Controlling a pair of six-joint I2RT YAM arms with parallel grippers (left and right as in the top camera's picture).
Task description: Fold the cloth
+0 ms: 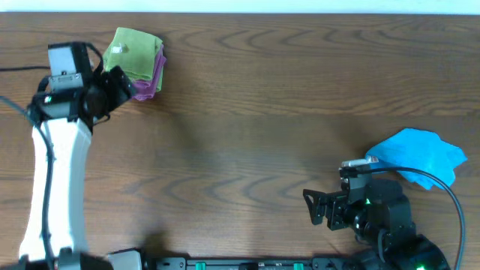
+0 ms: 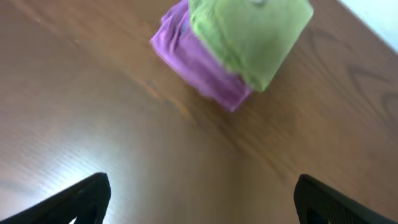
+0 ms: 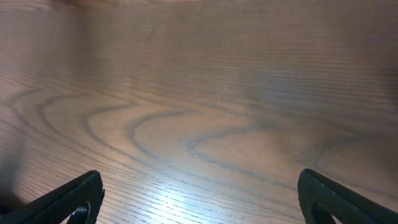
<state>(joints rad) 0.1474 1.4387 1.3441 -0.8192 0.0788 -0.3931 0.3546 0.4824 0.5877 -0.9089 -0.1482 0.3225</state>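
Nearest, the R fingers (image 3: 74, 200) are seen spread wide w/ nothing between them, only bare bench (image 3: 205, 124) below; the R arm is sat at the near-right edge. Just beyond it a blue cloth (image 1: 420, 156) is seen crumpled, touched by neither arm.

Further out, on the far-left side, the L fingers (image 2: 84, 198) are held wide apart and empty. They are pointed at a small stack but not touching it; bare wood is shown between tips and stack in the L wrist view.

Furthest, the cloth (image 1: 133, 49) is found as a compact folded packet w/ its white tag (image 1: 117, 50) up. It is set on top of a purple cloth (image 1: 150, 79), which sticks out on the near and right sides.

Progress: folding is judged done or v. nearly so. The cloth is reduced to a neat, roughly square pad and is held by neither arm. Layer count can't be told. What is left, if anything, is prob. only for the L arm to be drawn clear. A further fold isn't suggested by the views, though it can't be ruled out
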